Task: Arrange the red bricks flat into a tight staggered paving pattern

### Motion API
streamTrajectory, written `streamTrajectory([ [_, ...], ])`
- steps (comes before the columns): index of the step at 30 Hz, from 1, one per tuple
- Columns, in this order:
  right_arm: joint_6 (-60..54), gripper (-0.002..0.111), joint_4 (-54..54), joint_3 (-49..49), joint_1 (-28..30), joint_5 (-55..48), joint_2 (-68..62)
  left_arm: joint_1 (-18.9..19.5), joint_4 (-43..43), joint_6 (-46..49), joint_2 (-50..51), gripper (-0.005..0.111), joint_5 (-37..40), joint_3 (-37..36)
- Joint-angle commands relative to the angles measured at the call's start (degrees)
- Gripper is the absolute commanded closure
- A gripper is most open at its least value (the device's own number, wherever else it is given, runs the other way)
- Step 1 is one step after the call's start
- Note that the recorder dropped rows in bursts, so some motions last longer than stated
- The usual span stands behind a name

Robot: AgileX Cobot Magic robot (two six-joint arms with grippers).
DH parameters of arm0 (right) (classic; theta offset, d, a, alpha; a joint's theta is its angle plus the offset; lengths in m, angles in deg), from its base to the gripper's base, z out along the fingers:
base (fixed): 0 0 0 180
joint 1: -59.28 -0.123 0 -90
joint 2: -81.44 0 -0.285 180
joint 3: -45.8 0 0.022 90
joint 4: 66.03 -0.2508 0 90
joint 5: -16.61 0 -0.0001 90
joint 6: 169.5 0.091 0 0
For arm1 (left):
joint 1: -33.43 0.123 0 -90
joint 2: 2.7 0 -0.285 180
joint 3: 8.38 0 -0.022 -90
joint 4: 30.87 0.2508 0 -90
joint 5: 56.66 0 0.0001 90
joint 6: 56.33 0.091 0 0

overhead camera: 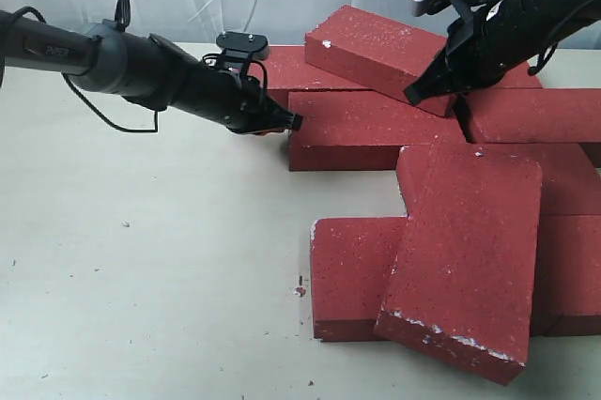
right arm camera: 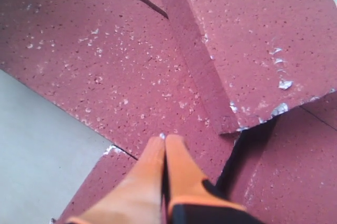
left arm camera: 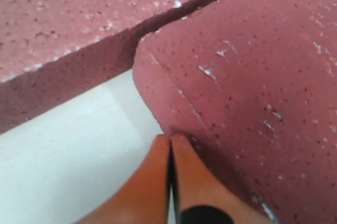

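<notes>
Left hand (left arm camera: 170, 140): closed, at red brick (left arm camera: 242, 77) corner | right hand (right arm camera: 165, 141): closed

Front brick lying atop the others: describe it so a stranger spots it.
Find the red bricks on the table's right side. At their near edge one brick lies skewed atop flat ones, its front edge chipped white.
</notes>
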Motion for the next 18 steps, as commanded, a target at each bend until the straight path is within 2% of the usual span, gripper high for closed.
streamTrajectory([
  [1,-0.01,0.109,-0.61,0.08,0.37,0.94,0.66,-0.38,-1.77,0.05,0.18,0.107,-0.9,0.28],
  [18,-0.01,0.109,-0.66,0.08,0.37,1.41,0.66,-2.5,-4.22,0.0,5.75,0.107,0.83,5.78],
])
